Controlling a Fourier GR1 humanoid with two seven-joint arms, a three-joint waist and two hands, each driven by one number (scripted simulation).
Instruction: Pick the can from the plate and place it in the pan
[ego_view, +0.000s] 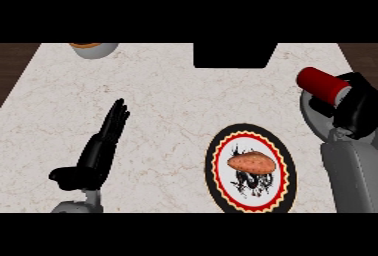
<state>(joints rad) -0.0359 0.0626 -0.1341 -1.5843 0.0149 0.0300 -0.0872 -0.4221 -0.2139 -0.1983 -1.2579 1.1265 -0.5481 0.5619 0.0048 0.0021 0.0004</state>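
Right hand (353, 107) curls round red can (322, 83).

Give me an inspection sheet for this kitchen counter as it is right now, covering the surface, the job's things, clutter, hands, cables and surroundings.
Surface: pale marbled counter, with a black boxy object at its far edge.
Job's things: red can lying tilted in the right hand's fingers, off the plate, over the grey pan at the right edge. Patterned plate with red and black rim, near centre right.
Clutter: a sweet potato on the plate; a bowl at the far left edge, partly cut off.
Hands: right hand curled round the can; left hand open, fingers straight, resting at lower left.
Cables: nothing seen.
Surroundings: dark wood floor beyond the counter's corners.
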